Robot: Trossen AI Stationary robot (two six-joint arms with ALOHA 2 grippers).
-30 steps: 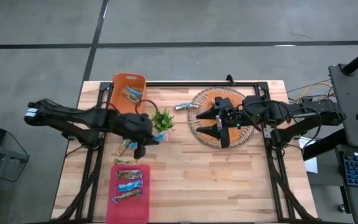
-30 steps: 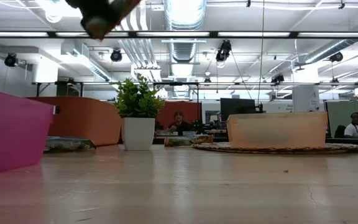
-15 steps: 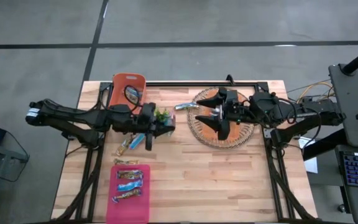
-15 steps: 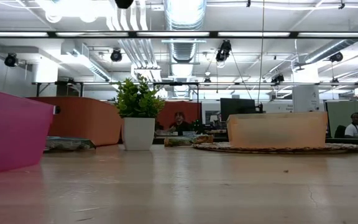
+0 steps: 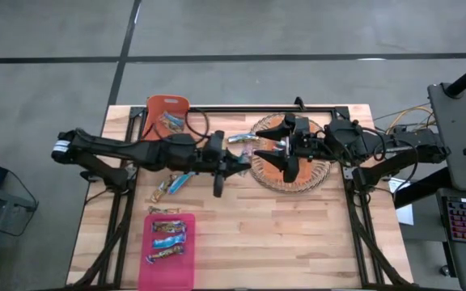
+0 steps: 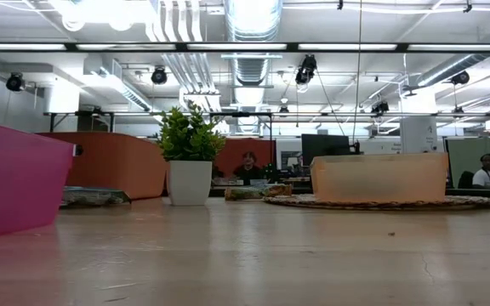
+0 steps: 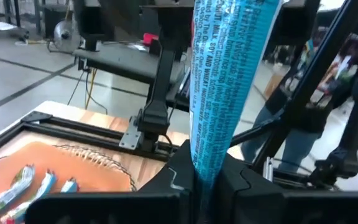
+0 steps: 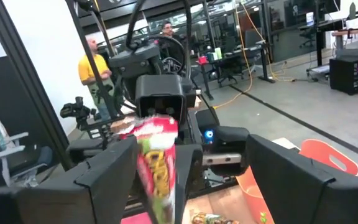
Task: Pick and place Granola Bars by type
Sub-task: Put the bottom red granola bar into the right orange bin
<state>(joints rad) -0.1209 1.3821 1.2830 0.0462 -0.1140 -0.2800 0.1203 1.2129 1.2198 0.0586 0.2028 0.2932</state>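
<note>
My left gripper point(image 5: 235, 162) reaches over the table's middle, just left of the woven tray point(image 5: 318, 179). It is shut on a bright blue granola bar point(image 7: 229, 74). My right gripper point(image 5: 265, 152) hovers open over the tray, facing the left one. In the right wrist view a blurred red-green wrapper point(image 8: 157, 165) shows between the wide-apart right fingers point(image 8: 104, 180); whether it is the same bar, I cannot tell. A blue bar point(image 5: 182, 181) and a tan bar point(image 5: 162, 192) lie flat on the table. A silver-blue bar point(image 5: 239, 139) lies by the tray's left rim. My left gripper pinches the bright blue bar's lower end point(image 7: 205, 165) between its two fingers point(image 7: 244, 186). The bar is lifted clear and stands up past the fingers, slightly tilted, its free end out of the wrist picture.
The pink bin point(image 5: 186, 271) at the near left holds three bars. The orange bin point(image 5: 167, 103) at the far left holds some too. A tan box point(image 6: 379, 177) sits on the woven tray, with silver-blue bars point(image 7: 23, 180) inside it. The potted plant point(image 6: 190, 144) stands under my left arm.
My left gripper has risen out of the low view and travelled from the loose bars at the table's left toward the woven tray on the right, carrying the blue bar. My right gripper shifted a little toward the far edge, then held still.
</note>
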